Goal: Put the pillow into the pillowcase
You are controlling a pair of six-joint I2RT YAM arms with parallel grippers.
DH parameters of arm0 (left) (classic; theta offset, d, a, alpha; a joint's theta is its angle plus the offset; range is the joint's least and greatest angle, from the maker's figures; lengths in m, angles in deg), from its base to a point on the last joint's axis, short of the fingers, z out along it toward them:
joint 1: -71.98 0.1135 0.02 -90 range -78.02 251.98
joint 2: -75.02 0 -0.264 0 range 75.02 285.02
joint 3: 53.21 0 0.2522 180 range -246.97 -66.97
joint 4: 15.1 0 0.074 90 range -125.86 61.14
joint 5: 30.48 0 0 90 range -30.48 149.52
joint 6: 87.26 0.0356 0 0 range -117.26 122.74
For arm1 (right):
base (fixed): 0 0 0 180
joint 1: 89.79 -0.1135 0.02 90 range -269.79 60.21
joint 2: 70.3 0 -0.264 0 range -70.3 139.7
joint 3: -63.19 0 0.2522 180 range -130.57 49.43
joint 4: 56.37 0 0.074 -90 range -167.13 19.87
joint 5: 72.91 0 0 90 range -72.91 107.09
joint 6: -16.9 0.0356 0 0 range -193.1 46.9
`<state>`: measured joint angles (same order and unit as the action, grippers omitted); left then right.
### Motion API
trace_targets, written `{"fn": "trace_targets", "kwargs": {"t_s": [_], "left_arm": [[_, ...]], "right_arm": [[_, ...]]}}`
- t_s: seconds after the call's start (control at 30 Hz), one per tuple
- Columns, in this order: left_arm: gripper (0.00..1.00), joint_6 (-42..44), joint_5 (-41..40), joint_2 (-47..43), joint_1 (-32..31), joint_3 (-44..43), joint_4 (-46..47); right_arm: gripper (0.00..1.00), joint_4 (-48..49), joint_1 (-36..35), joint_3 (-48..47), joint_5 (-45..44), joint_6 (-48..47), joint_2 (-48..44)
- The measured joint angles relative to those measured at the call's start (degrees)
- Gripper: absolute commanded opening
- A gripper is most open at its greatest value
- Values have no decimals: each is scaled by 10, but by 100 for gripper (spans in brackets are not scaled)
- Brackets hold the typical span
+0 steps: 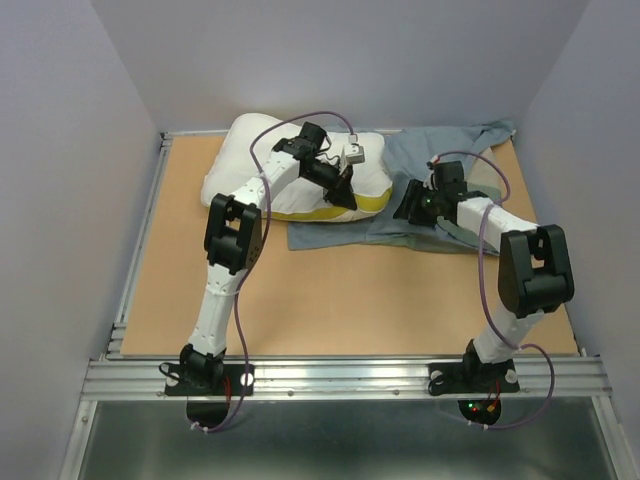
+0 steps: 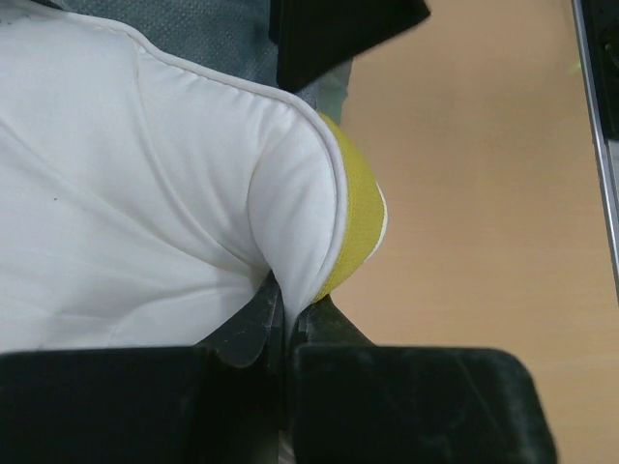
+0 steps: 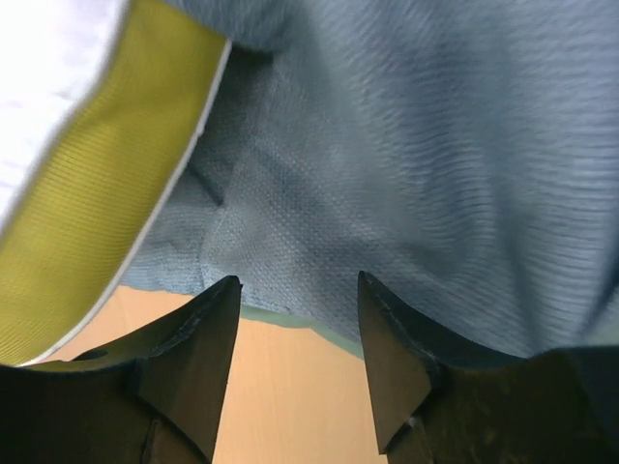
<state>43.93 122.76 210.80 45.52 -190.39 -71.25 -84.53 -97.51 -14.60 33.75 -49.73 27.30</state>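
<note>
On the tan surface (image 1: 350, 300) the pillow (image 1: 225, 170) lies at the back left, white and puffy with a yellow band along its near edge. It touches the limp grey-blue pillowcase (image 1: 455, 140) spread to its right. The left jaws are clenched on the pillow's banded corner, probably to steer it in. The right jaws stand released at the pillowcase's hem, seemingly ready to catch the opening.

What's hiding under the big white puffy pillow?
An edge of the floppy grey-blue fabric pillowcase pokes out beneath the white quilted pillow; how far it reaches underneath is covered.
</note>
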Motion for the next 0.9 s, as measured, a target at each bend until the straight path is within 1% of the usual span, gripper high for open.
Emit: {"fn": "trace_targets", "kwargs": {"t_s": [0.23,0.4,0.5,0.53,0.57,0.6,0.63,0.8,0.9], "left_arm": [[0,-55,11,0,0,6,49],[0,-73,13,0,0,8,65],[0,-80,15,0,1,10,74],[0,-81,15,0,2,12,75],[0,-83,15,0,3,14,79],[0,-85,16,0,3,17,82],[0,-87,16,-1,3,21,87],[0,-96,0,-5,4,38,100],[0,-101,-17,-11,3,48,106]], "right_arm": [[56,18,-55,0,-43,24,54],[57,30,-66,-8,-70,34,83],[56,43,-70,-28,-91,38,102],[51,47,-71,-31,-94,39,105],[29,50,-73,-37,-98,39,111],[17,53,-73,-38,-101,40,113],[1,58,-74,-40,-102,38,118],[0,57,-77,-40,-99,29,122],[1,44,-77,-28,-86,13,93]]}}
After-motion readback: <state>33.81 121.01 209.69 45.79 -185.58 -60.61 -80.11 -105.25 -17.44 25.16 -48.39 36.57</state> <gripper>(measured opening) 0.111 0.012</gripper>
